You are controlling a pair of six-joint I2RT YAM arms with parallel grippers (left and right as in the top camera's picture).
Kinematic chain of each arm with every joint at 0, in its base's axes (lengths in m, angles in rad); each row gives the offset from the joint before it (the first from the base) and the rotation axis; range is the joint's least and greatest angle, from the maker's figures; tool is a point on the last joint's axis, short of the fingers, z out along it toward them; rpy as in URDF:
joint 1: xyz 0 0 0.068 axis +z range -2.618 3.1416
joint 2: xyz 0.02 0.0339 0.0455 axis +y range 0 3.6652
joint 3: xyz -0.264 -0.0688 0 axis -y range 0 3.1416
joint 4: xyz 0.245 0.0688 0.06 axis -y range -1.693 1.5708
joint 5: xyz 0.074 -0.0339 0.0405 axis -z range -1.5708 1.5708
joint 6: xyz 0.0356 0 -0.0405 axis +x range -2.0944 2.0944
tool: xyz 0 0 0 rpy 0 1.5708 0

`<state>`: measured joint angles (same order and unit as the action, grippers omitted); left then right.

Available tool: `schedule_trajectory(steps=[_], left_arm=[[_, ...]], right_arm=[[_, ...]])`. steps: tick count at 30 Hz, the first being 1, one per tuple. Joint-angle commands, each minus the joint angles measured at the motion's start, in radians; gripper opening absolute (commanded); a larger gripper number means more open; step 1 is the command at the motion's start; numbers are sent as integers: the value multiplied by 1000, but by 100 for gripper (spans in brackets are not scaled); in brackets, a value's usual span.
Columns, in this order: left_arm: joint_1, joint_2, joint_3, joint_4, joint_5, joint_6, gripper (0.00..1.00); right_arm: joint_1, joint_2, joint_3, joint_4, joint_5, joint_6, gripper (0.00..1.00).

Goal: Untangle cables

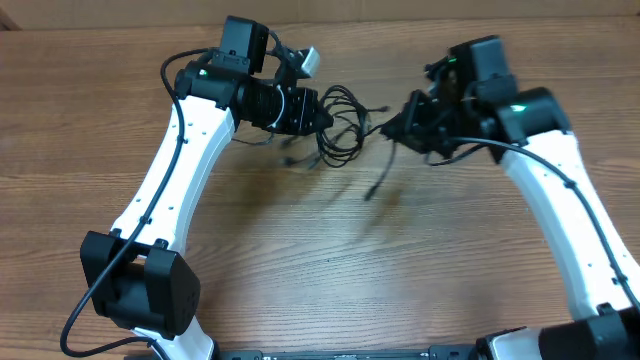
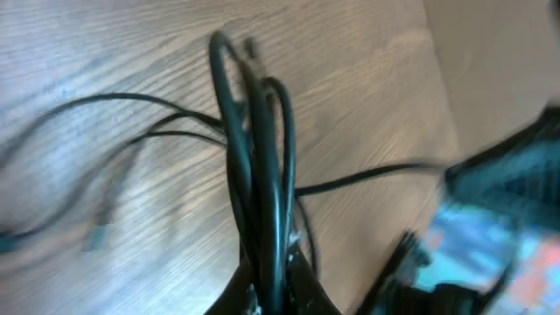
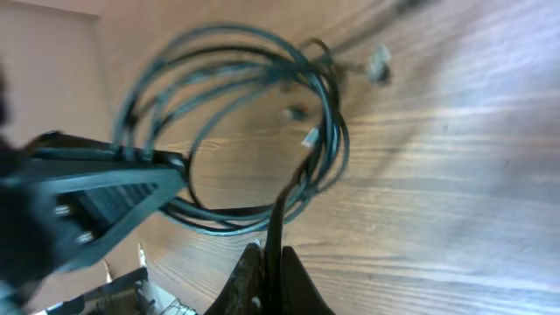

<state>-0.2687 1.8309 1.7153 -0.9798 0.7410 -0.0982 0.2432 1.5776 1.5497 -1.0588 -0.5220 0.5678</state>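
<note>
We see a wooden table (image 1: 330,270) whose warm brown grain runs across its width. Soft dark shadows (image 1: 270,195) lie on it near the middle. Past its far edge runs a plain tan band (image 1: 120,12), flat and unmarked. It may be a wall or a board, but too little of it shows to tell. In both wrist views the grain appears close up, bordered on one side by a similar plain, paler surface.
</note>
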Motion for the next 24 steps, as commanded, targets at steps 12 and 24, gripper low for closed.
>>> schedule_trajectory(steps=[12, 24], left_arm=[[-5, -32, 17, -106, 167, 473, 4], [2, -32, 17, -42, 593, 376, 4]], right_arm=[[-121, -141, 28, 25, -266, -185, 4], [51, -34, 25, 8, -132, -122, 4]])
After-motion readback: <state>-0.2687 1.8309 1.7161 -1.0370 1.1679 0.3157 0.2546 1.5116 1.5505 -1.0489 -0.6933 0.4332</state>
